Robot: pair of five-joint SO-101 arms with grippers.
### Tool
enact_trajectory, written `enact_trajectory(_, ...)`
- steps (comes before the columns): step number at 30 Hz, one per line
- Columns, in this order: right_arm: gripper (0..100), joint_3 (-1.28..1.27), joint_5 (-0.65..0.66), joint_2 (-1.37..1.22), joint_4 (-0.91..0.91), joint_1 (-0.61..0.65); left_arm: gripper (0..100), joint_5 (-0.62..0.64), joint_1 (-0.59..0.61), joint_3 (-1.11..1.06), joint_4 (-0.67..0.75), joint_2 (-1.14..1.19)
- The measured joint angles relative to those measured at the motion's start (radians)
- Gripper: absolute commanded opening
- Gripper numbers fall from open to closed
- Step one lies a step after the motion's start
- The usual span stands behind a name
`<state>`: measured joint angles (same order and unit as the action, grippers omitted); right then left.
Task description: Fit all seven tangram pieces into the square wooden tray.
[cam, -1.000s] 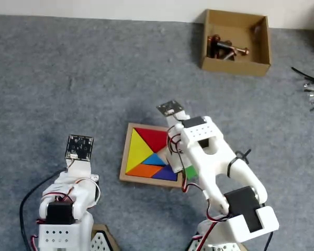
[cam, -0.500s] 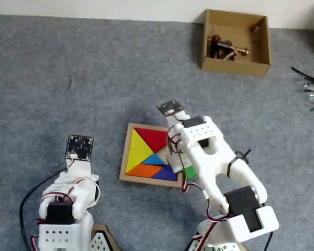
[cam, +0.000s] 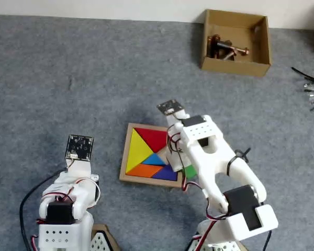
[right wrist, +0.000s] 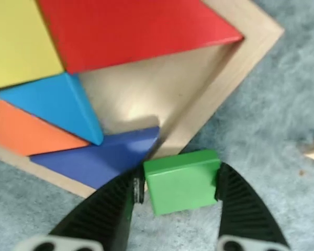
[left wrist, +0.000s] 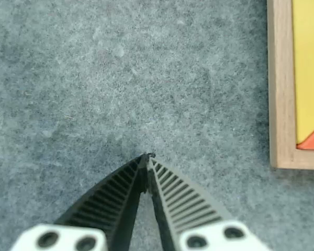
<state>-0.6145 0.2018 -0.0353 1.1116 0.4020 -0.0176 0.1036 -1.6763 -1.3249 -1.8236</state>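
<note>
right gripper (right wrist: 178,182) clamps green square (right wrist: 182,178) just outside tray (right wrist: 220,86) rim at 4 o'clock, probably staged for the bare gap (right wrist: 146,94); left gripper (left wrist: 146,161) closed, empty, parked aside.

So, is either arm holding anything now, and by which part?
The right gripper holds the green square piece by two opposite edges; the left gripper holds nothing.

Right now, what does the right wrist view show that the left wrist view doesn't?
Right wrist view: the right jaws closed on the green piece beside the wooden tray, plus the red triangle, light blue triangle, dark blue piece and a bare patch of tray floor. Left wrist view: the left jaws, shut and empty, over grey carpet. Both: the tray's rim, the yellow piece, the orange piece and carpet.
</note>
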Motion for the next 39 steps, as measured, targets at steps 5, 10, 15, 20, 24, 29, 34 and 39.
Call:
enact_trajectory(5,13.7,0.037,0.0,-0.011,0.0,-0.009,1,0.0,0.0,0.0,0.0,0.0)
enact_trajectory(10,13.7,0.068,0.0,-0.012,0.0,-0.011,1,0.0,0.0,0.0,0.0,0.0)
enact_trajectory(15,13.7,0.1,0.0,-0.014,0.0,-0.012,1,0.0,0.0,0.0,0.0,0.0)
enact_trajectory(20,13.7,0.118,-0.002,-0.017,0.0,-0.012,1,0.0,0.0,0.0,0.0,0.0)
enact_trajectory(24,13.7,0.133,-0.002,-0.017,-0.002,0.014,1,0.0,0.0,0.0,0.0,0.0)
enact_trajectory(29,13.7,0.193,-0.003,-0.018,0.038,0.094,1,0.0,0.0,0.0,0.0,0.0)
enact_trajectory(34,13.7,0.278,-0.003,-0.02,0.094,0.135,1,0.0,0.0,0.0,0.0,0.0)
enact_trajectory(39,13.7,0.285,-0.003,-0.02,0.095,0.17,1,0.0,0.0,0.0,0.0,0.0)
